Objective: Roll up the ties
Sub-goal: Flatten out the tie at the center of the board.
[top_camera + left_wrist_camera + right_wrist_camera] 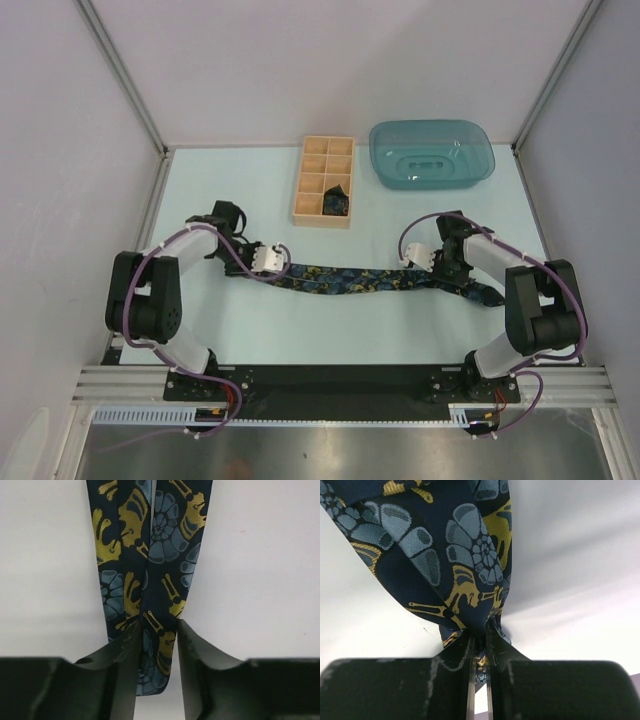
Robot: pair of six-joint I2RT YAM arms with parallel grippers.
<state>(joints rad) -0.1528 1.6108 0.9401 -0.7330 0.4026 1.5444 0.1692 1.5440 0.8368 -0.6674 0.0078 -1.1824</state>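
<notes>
The desk (250, 330) carries a teal tray (480, 165) at the far right. An oval shape shows through its plastic, and I cannot tell whether that is moulding or something inside. Left of the tray stands a compartmented wooden box (310, 218). Its near-right compartment holds one dark rolled tie (338, 201), and the other compartments look bare. A patterned tie (345, 280) lies stretched left to right across the middle of the desk. Its right end is partly hidden under the right arm (500, 270). The right jaws are clamped on bunched fabric. The left jaws stand partly apart astride the tie's narrow end, which lies flat between them.
</notes>
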